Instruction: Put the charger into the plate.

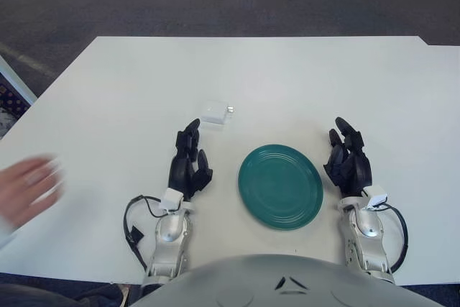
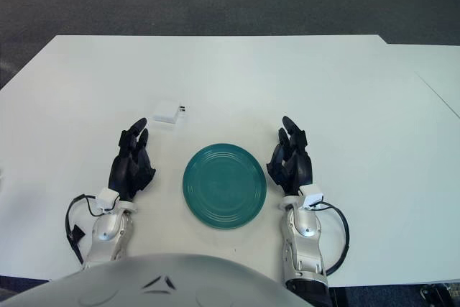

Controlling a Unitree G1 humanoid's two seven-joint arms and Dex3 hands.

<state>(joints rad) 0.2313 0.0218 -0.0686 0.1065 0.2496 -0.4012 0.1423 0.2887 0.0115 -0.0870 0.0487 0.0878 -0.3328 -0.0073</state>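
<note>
You are looking down at a white table (image 1: 108, 98) with the charger (image 1: 215, 112) lying flat on it, just beyond your left hand (image 1: 190, 163) and a little toward the middle. It is not touching the hand or the plate (image 1: 280, 185); the green plate is sitting between your two hands, nearer to you than the charger, with nothing on it. Your left hand is raised above the table with its fingers (image 1: 189, 134) loosely extended toward the charger and holding nothing. Your right hand (image 1: 349, 160) is lying just beside the plate's right rim, fingers likewise relaxed and holding nothing. A blurred human hand (image 1: 27, 188) is showing at the left edge of the table, well apart from everything else, so you are best off keeping your motion away from that side.

The charger is looking like a small, rigid plastic block, probably light, with smooth sides that may slip under a weak pinch. Its metal prongs (image 1: 230, 111) are pointing right, toward the plate side. You are likely better off closing on the two long flat sides of the white body rather than on the prongs, and lifting it clear before carrying it to the plate, since a light block like this may skid if nudged.
</note>
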